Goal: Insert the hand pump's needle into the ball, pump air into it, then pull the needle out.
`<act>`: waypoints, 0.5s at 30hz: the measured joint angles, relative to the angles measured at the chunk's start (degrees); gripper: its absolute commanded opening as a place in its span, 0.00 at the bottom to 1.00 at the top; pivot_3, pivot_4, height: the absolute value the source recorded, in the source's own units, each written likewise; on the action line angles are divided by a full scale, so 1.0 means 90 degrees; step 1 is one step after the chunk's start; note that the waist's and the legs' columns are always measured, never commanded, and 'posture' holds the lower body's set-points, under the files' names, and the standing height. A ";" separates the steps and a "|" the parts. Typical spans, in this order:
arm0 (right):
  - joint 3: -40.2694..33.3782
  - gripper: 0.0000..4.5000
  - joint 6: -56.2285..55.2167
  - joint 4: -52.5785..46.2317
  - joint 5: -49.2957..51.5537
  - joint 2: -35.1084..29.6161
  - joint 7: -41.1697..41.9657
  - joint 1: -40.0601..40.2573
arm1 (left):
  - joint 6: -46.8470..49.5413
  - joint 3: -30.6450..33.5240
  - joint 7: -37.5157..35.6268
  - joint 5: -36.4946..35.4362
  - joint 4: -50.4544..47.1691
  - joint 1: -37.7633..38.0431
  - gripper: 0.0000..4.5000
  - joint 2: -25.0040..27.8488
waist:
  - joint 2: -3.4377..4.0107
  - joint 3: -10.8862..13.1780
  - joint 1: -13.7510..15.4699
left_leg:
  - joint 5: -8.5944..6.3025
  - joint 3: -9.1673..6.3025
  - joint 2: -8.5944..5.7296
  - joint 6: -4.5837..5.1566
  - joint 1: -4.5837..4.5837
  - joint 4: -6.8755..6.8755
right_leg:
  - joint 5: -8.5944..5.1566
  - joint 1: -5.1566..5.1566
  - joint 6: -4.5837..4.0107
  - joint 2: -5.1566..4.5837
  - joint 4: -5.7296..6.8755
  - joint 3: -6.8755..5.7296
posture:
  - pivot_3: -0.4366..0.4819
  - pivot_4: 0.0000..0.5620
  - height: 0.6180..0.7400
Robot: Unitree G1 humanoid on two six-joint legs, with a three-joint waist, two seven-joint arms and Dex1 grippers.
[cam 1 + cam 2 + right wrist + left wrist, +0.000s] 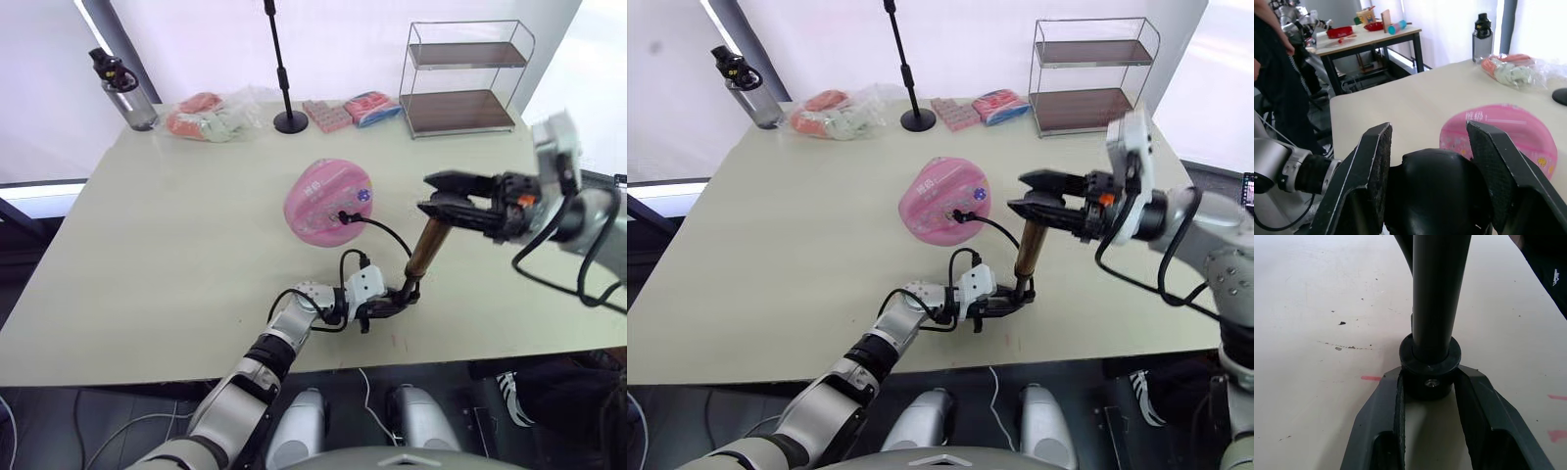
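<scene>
The squashed pink ball (318,201) lies at mid-table. A black fitting (345,216) sits against its near right side; the needle itself is hidden. A thin black hose (392,233) runs from the fitting to the hand pump (424,250). The gold pump stands tilted on the table, right of the ball. Low at the front, my left gripper (397,297) is shut on the pump's black base collar (1430,360). My right gripper (431,196) reaches in from the right. Its fingers (1376,171) clasp the pump's black top handle (1435,191) from both sides.
Along the back edge stand a water bottle (122,88), a clear bag of orange things (206,116), a black stand pole (282,69), pink packets (348,111) and a wire shelf (460,78). A person (1273,73) stands by another table (1366,36) beyond.
</scene>
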 measured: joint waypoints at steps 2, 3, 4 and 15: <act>0.0242 0.45 -0.0373 0.0026 -0.0371 0.0155 0.0070 0.0257 | 0.0024 0.0000 0.0007 0.0005 0.0028 -0.0005 0.24 0.0006 | -0.0005 -0.0003 -0.0004 | -0.0001 0.0001 0.0004 0.0000 0.0036 -0.0009 | -0.0005 0.0028 0.0005 0.0001 -0.0001 0.0000 | 0.48 0.27 0.93; 0.0322 0.45 -0.0451 0.0041 -0.0463 0.0206 0.0077 0.0322 | 0.0029 0.0000 0.0007 0.0005 0.0037 -0.0005 0.24 0.0009 | -0.0006 -0.0004 -0.0006 | -0.0002 0.0002 0.0005 0.0001 0.0051 -0.0012 | -0.0009 0.0040 0.0009 0.0001 0.0000 0.0000 | 0.48 0.27 0.93; 0.0456 0.45 -0.0627 0.0090 -0.0671 0.0276 0.0112 0.0430 | 0.0036 0.0000 0.0007 0.0005 0.0042 -0.0006 0.24 0.0011 | -0.0005 -0.0006 -0.0007 | -0.0002 0.0002 0.0005 0.0001 0.0058 -0.0014 | -0.0010 0.0045 0.0010 0.0001 -0.0001 0.0000 | 0.48 0.27 0.93; 0.1336 0.45 -0.1992 0.0788 -0.2030 0.0783 0.0524 0.0972 | 0.0062 -0.0001 0.0017 0.0009 0.0041 0.0017 0.24 0.0016 | -0.0012 -0.0035 -0.0008 | -0.0002 -0.0002 0.0008 0.0001 0.0062 -0.0016 | -0.0010 0.0049 0.0012 0.0004 -0.0001 -0.0001 | 0.48 0.27 0.93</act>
